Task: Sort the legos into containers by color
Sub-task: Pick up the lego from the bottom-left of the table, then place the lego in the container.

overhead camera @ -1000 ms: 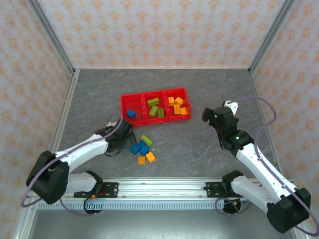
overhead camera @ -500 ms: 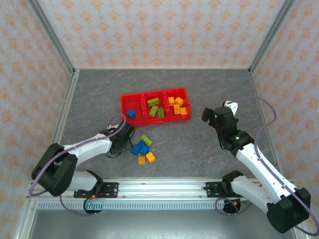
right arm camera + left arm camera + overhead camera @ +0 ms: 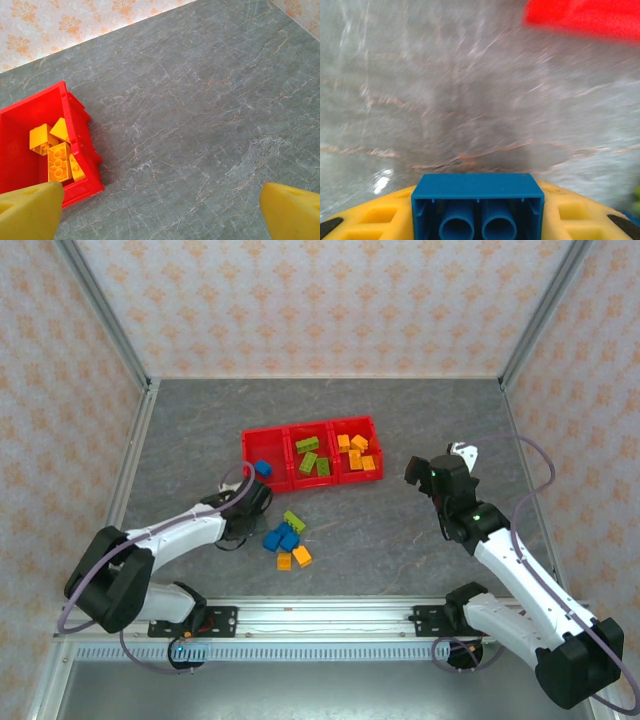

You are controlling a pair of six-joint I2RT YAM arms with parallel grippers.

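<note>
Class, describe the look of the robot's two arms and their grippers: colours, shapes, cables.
Both the left arm and right arm are white tubular links with bulky black joints, each trailed by a thin lilac cable. Small green lights glow on the right arm. The left gripper and right gripper have yellow plastic fingers.
</note>
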